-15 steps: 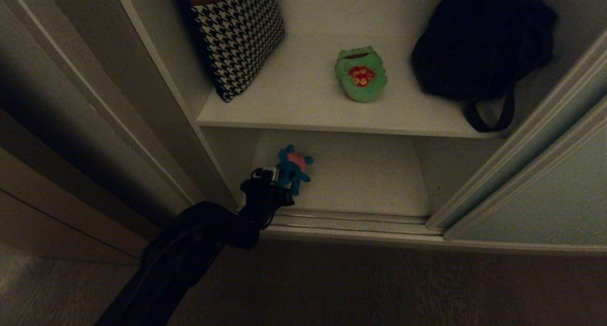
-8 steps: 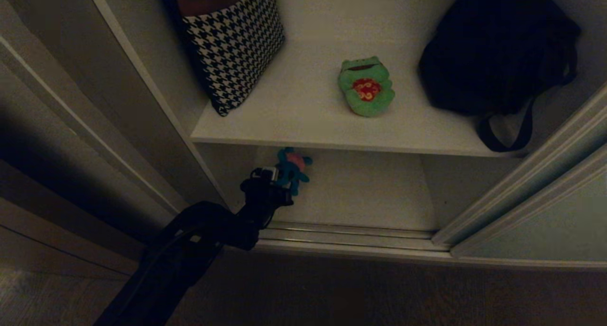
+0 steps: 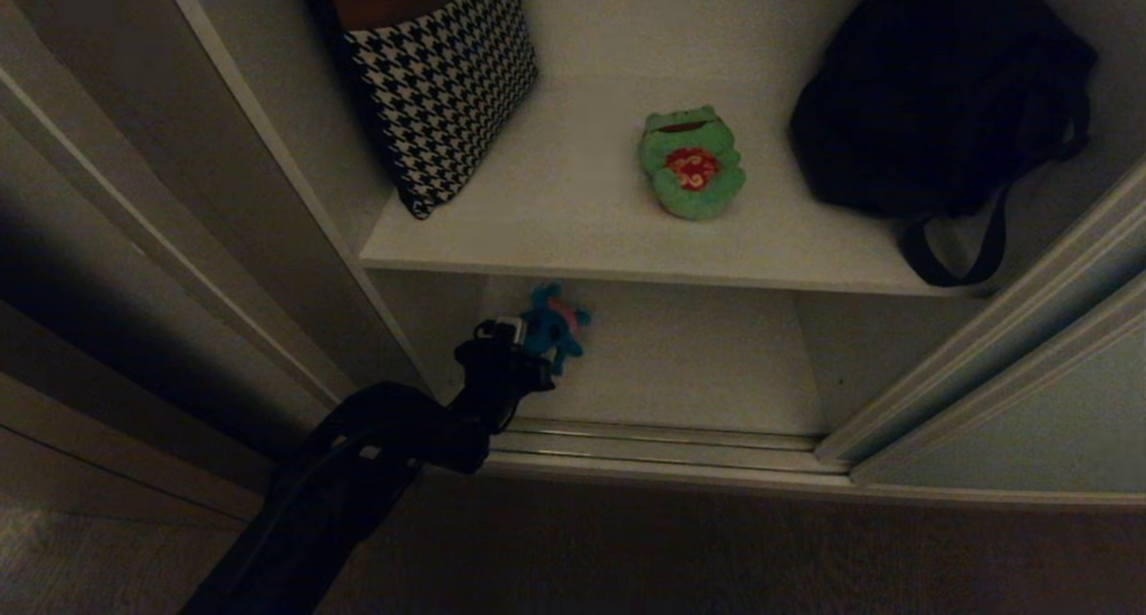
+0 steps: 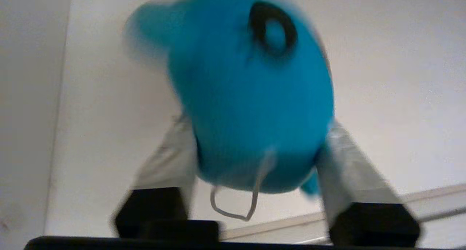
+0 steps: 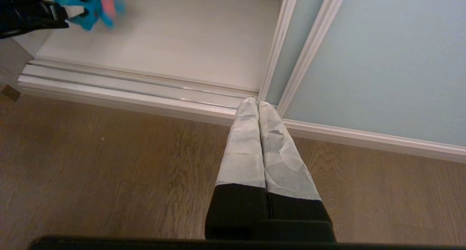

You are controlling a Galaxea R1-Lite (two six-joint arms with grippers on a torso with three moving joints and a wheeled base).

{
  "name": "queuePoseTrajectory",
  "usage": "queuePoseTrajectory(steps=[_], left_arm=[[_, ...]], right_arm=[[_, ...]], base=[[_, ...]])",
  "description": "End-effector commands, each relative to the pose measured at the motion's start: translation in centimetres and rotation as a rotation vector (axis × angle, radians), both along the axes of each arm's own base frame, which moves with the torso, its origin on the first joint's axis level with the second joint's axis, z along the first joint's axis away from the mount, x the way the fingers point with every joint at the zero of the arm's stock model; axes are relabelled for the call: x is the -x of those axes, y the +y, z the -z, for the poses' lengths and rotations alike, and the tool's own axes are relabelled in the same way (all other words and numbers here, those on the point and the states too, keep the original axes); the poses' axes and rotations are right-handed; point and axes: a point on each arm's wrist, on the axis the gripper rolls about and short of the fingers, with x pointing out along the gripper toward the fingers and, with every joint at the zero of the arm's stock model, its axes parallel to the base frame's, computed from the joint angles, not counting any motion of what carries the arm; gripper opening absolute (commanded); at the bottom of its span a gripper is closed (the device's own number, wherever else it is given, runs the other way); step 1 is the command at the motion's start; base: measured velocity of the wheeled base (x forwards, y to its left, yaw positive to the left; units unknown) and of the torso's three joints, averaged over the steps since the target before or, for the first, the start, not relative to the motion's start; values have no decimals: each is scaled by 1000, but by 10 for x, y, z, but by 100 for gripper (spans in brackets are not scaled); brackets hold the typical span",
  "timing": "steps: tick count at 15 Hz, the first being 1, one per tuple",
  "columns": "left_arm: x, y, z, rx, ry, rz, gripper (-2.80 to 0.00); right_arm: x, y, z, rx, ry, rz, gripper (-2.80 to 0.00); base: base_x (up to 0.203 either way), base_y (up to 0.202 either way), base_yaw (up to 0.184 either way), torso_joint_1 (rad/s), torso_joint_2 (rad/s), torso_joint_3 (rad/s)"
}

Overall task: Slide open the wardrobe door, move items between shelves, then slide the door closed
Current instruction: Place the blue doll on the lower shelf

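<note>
Left gripper (image 4: pixel 255 170) fingers spread beside the teal toy (image 4: pixel 251 97) over the lower shelf (image 3: pixel 698 355), grip looks released, and the toy could tumble toward the floor track (image 3: pixel 662 436).

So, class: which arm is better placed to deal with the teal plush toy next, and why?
Left. The left gripper has the teal plush toy between its fingers over the lower shelf. The right gripper hangs shut above the floor track.

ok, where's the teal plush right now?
Head view: teal plush sits low on the left, over the lower shelf, at the left gripper, below the green frog.
</note>
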Motion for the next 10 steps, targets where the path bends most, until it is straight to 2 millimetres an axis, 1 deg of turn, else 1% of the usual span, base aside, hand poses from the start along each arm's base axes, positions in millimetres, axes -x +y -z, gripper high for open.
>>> queuePoseTrajectory(steps=[1,2,3,4,5,7,8,10], left_arm=[[0,1,2,1,0,12,0],[0,0,6,-2,10,30,0],[1,0,15,-12,34,44,0],[1,0,16,-15,42,46,0],[1,1,14,-13,33,45,0],[0,2,3,0,-7,41,0],[-1,2,-12,19,-40,35,0],[-2,3,-55,54,-110,5,0]], right_arm=[[0,0,0,0,0,-1,-280],[0,0,0,1,-1,0,-280],[0,0,0,0,-1,-1,-280],[0,0,0,1,-1,0,-280],[0,0,0,0,-1,0,-280],[0,0,0,1,1,0,-280],[0,0,0,1,0,0,-280],[0,0,0,-1,-1,-1,-280]], base=[[0,0,0,0,0,0],[0,0,0,0,0,0],[0,0,0,0,0,0],[0,0,0,0,0,0],[0,0,0,0,0,0],[0,0,0,0,0,0],[0,0,0,0,0,0],[0,0,0,0,0,0]])
